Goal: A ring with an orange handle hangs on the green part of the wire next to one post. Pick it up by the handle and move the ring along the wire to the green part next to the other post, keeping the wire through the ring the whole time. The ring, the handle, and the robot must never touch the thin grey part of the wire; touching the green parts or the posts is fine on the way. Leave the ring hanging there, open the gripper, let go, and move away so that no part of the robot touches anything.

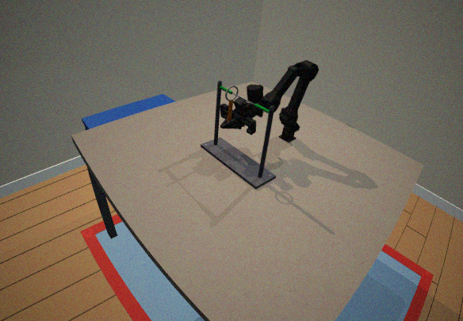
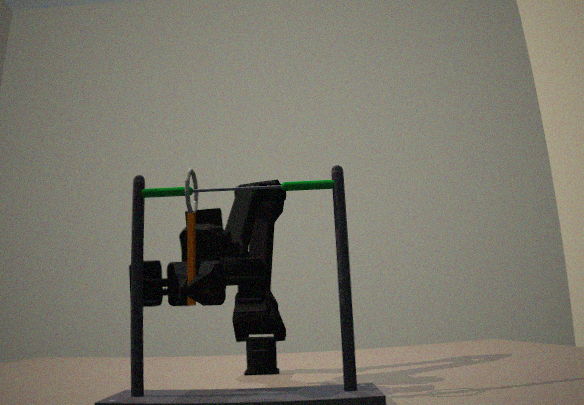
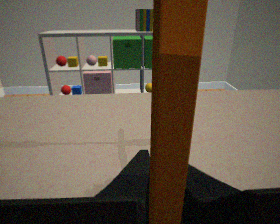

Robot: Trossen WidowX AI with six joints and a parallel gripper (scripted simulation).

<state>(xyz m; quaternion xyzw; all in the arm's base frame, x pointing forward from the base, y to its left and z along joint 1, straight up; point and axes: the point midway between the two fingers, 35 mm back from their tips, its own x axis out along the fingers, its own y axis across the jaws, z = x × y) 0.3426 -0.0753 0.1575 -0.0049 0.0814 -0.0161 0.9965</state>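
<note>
Clasping orange handle point(image 1: 230, 110) point(image 2: 191, 252) point(image 3: 176, 100), gripper point(image 1: 230, 123) point(image 2: 191, 287) point(image 3: 151, 158) dark, fingertips hard to distinguish; handle's top cropped

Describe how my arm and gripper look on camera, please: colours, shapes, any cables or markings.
The arm is black throughout, with long straight links and chunky, angular joints. The gripper is the same black, with wedge-shaped fingers narrowing to blunt tips. I can make out no cables or markings in this dim light.
</note>
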